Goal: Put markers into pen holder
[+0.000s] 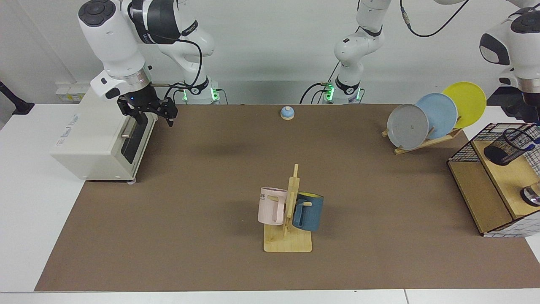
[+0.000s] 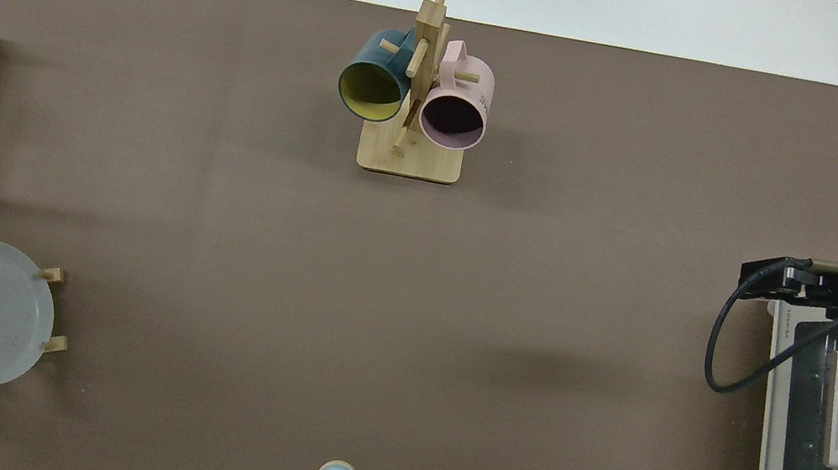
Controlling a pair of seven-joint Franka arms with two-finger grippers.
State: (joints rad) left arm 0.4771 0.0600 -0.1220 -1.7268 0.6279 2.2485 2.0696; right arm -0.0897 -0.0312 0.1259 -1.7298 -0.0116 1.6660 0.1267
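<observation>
Fingers of your right gripper (image 1: 154, 113) hang spread and empty beside the toaster oven (image 1: 99, 143), that arm waiting; your left gripper sits at the frame edge, so you cannot tell its state. Below it the pen holder (image 1: 506, 147) stands in the wire shelf box (image 1: 485, 198) with something pale and blue-tipped, perhaps the marker (image 1: 532, 145), at its rim. If so, insertion looks nearly done and at most release and retreat remain.
</observation>
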